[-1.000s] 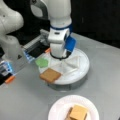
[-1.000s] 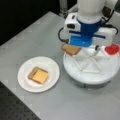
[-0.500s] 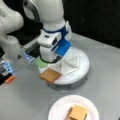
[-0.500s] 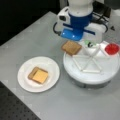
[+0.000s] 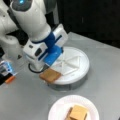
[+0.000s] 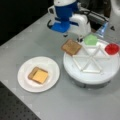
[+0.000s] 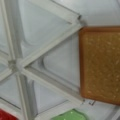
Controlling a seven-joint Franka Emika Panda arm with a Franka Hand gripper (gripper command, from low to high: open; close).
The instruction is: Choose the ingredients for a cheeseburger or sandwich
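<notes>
The table (image 6: 37, 42) carries a white divided tray (image 6: 91, 75) at the frame's right and a paper plate (image 6: 25, 82) at lower left, holding bread topped with cheese (image 6: 40, 76). My tool (image 5: 51, 58) hovers above the tray's rim; its fingers are wide apart. The bread slice (image 6: 71, 46) overhangs that rim, so a careless nudge could tip it off.

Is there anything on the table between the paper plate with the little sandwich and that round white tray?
Nothing. In a front view, only bare grey table separates the paper plate from the round white tray. The nearest piece, a bread slice, overhangs the tray's edge.
</notes>
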